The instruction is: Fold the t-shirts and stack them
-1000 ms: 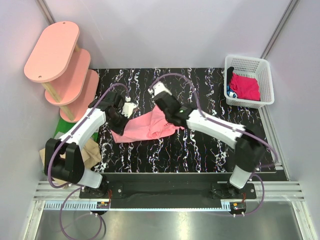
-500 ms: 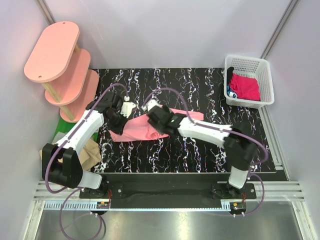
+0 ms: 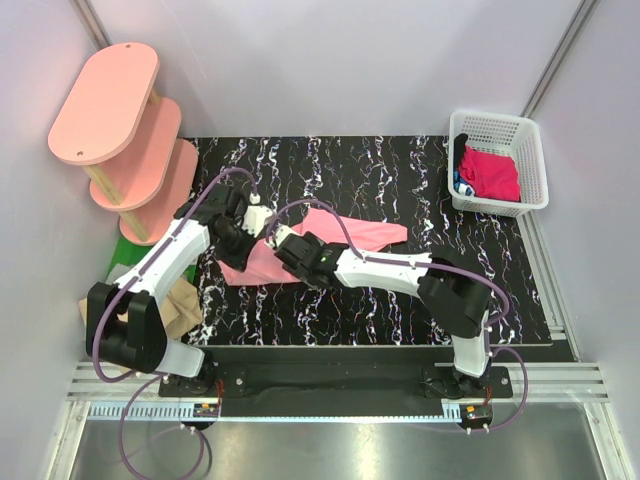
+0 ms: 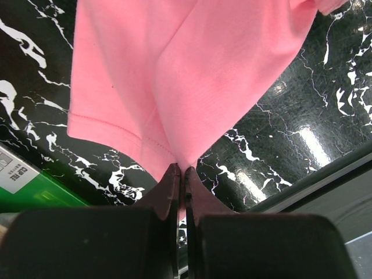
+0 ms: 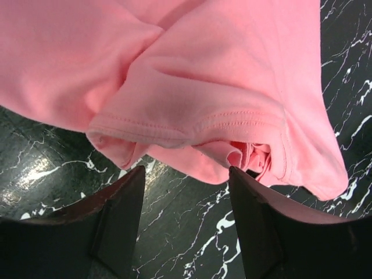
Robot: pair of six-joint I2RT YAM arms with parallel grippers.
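Left arm (image 3: 172,256) reaches forward and to the right from its base, elbow bent. Left gripper (image 4: 180,170): jaws pressed together, pinching a fold of the salmon-pink t-shirt (image 4: 174,70). Right arm (image 3: 385,268) stretches low across toward the left, forearm nearly level. Right gripper (image 5: 186,171): fingers spread apart, nothing between them, tip close beside the left gripper.

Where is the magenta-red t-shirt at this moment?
In the top view, the magenta-red t-shirt lies inside the white basket, which stands at the far right corner of the table.
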